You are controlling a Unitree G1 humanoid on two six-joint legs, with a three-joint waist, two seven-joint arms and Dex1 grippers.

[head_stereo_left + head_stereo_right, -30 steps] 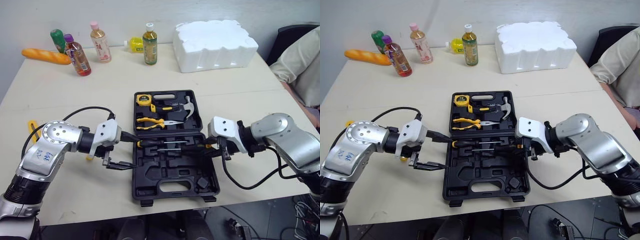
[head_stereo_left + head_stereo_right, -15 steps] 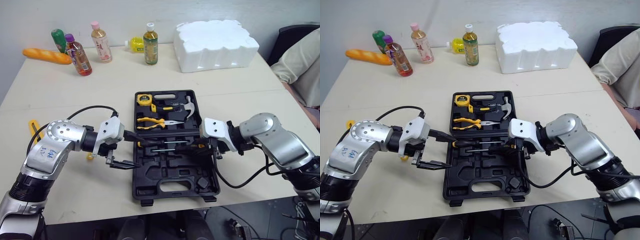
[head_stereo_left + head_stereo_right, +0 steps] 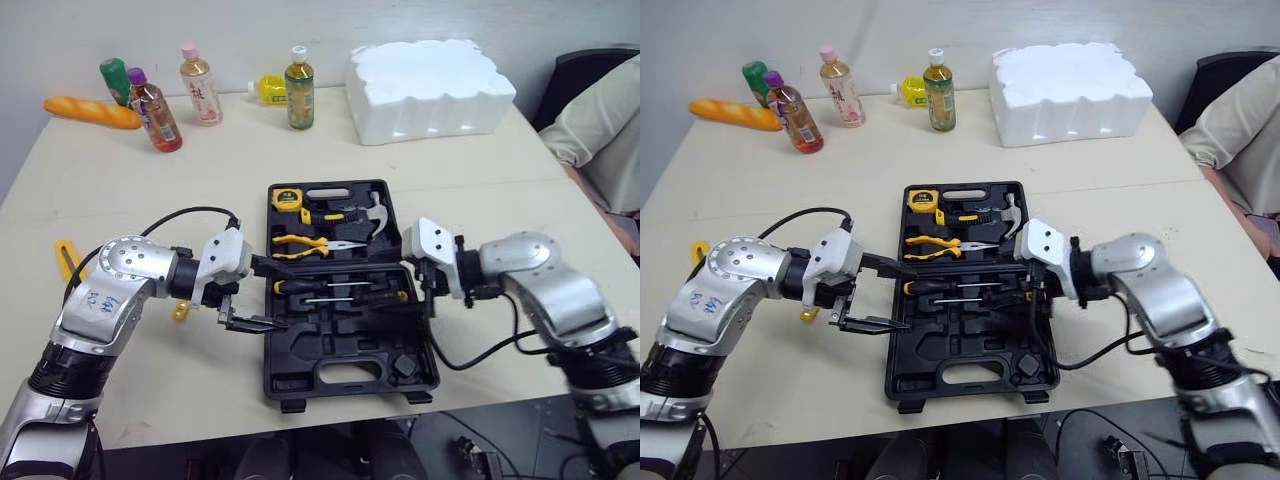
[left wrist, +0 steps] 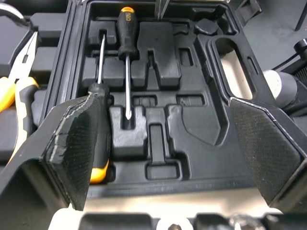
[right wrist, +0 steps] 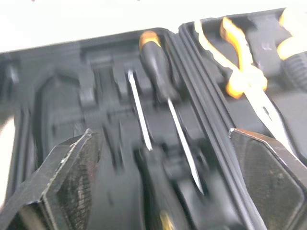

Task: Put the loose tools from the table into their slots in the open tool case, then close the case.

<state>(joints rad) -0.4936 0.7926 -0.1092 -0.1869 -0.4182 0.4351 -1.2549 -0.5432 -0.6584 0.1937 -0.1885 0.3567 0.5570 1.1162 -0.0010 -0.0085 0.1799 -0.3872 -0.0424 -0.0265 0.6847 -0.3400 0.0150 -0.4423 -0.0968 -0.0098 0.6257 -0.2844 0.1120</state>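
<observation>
Foam block (image 3: pixel 430 88), bottles (image 3: pixel 298 90), perhaps a bread loaf (image 3: pixel 92 112), sleeve (image 3: pixel 600 125)

Open black tool case (image 3: pixel 345 372) on table, two screwdrivers (image 3: pixel 340 287) slotted.

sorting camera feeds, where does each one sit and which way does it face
Head eyes: on the head, facing forward and down over both arms at the open tool case.
Left wrist: along the open left claw into the case.
Right wrist: along the open right claw, from the opposite side.
Both wrists share the two screwdrivers.

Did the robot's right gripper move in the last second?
Yes. The right gripper slid toward the robot's left, further over the right edge of the tool case.
</observation>
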